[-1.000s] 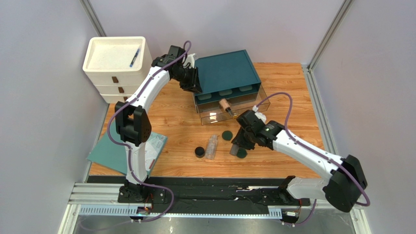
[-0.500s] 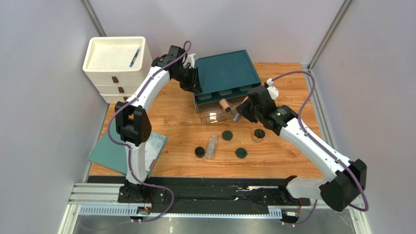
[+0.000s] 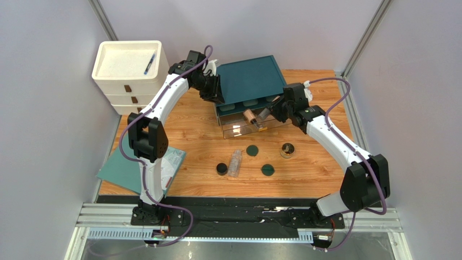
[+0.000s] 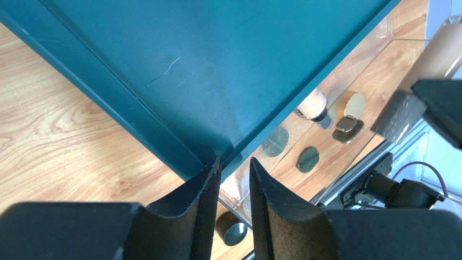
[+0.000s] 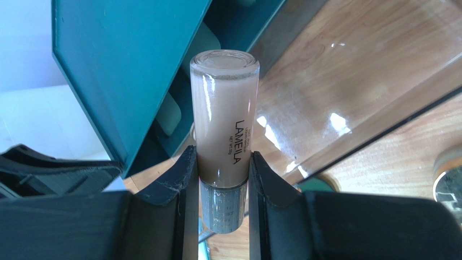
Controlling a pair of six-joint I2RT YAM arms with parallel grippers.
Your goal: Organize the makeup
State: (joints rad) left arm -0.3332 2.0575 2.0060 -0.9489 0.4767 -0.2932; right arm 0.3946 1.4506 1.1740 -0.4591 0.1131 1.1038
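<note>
One tube (image 5: 225,116) sits gripped in your right jaws above the clear drawer (image 3: 236,132); left jaws sit part open at the box (image 3: 252,76) corner. Stowing step, by my judgement: lower it, then release inside.

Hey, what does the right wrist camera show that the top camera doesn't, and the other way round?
Right wrist only: the LAMEILA lettering on the tan foundation tube, and the pads clamping it near its cap.
Top only: the white drawer unit with a blue pen on it, the teal booklet, the black round jar, the clear plastic bottle, and a second tube in the clear drawer.
Both: the right tool holding the tube by the teal organizer and its clear drawer.
</note>
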